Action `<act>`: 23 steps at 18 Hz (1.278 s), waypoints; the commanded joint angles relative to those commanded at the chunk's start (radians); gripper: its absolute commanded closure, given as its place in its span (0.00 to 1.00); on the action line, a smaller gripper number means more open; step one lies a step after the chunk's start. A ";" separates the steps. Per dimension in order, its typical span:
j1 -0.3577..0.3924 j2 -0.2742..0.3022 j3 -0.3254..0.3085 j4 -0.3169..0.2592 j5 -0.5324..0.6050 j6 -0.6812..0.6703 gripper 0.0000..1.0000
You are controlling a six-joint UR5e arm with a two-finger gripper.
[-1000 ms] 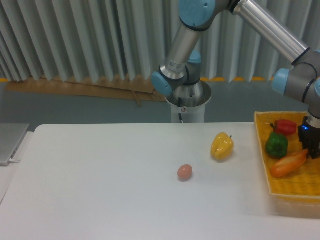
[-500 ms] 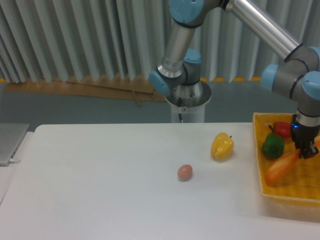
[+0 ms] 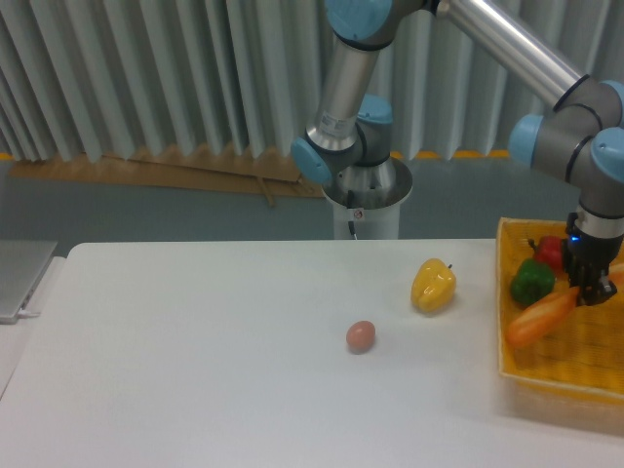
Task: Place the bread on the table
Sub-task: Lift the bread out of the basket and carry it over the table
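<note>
The bread (image 3: 539, 317) is a long orange-brown toy baguette, tilted with its right end up, over the left part of the yellow woven tray (image 3: 565, 375). My gripper (image 3: 591, 292) points down and is shut on the bread near its middle. The bread's low left end reaches to the tray's left rim. The white table (image 3: 214, 370) spreads to the left of the tray.
A green pepper (image 3: 532, 281) and a red pepper (image 3: 552, 252) lie in the tray behind the bread. A yellow pepper (image 3: 433, 285) and a small pinkish egg-shaped thing (image 3: 361, 336) sit on the table. The arm's base (image 3: 366, 200) stands behind the table. A grey slab (image 3: 19, 278) lies at the left edge.
My gripper holds the bread near its middle and has moved left and up with it. The bread has shifted left and tilted, and the tray has slid slightly left.
</note>
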 joint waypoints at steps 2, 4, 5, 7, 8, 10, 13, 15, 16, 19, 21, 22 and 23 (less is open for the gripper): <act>0.005 -0.002 -0.002 0.000 -0.019 0.000 0.73; -0.001 0.009 0.000 -0.024 -0.020 -0.004 0.73; -0.004 0.018 0.002 -0.049 -0.022 -0.014 0.73; -0.006 0.047 0.002 -0.089 -0.028 -0.014 0.73; -0.009 0.061 0.002 -0.104 -0.029 -0.014 0.73; -0.021 0.086 0.006 -0.136 -0.029 -0.017 0.73; -0.043 0.104 0.008 -0.190 -0.058 -0.058 0.71; -0.072 0.132 0.024 -0.257 -0.091 -0.163 0.69; -0.092 0.136 0.035 -0.282 -0.089 -0.199 0.71; -0.142 0.187 0.035 -0.313 -0.085 -0.245 0.86; -0.179 0.205 0.035 -0.322 -0.085 -0.288 0.85; -0.201 0.213 0.035 -0.322 -0.083 -0.322 0.85; -0.224 0.215 0.037 -0.321 -0.082 -0.351 0.84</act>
